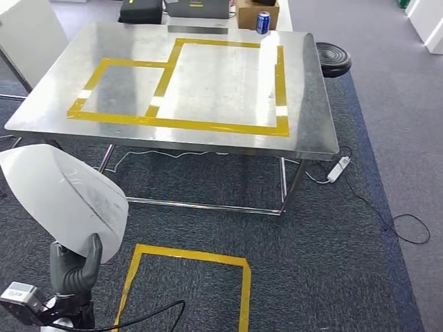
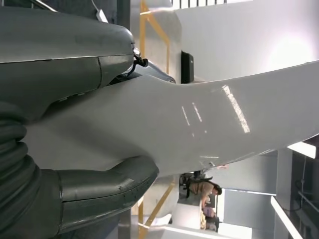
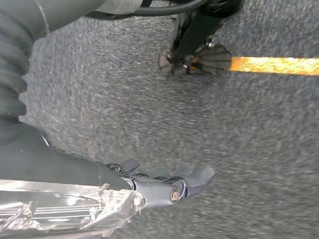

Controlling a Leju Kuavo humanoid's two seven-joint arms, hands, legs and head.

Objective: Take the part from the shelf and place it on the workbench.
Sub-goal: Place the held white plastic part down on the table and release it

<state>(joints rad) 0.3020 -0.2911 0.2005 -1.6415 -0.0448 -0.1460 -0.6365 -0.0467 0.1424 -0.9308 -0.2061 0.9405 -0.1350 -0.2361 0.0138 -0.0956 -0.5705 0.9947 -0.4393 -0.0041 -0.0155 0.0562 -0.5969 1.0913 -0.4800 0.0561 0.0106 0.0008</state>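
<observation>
at the far left of the head view the left hand (image 1: 73, 271) holds the white part (image 1: 62, 200) from below, thumb up against its lower edge, low over the carpet and well short of the workbench (image 1: 308, 117). further right lie the yellow tape outlines (image 1: 219, 124), a blue can (image 1: 263, 22) at the far edge and a stool (image 1: 333, 59). the risk, as i judge it, is the broad curved part slipping or twisting in a thin grip, or clipping the bench edge on approach. the left wrist view shows thumb and fingers (image 2: 109, 186) clamping the part (image 2: 211, 124) on both faces; the right wrist view shows the right hand (image 3: 165, 186) hanging over carpet, fingers loosely extended, holding nothing.
</observation>
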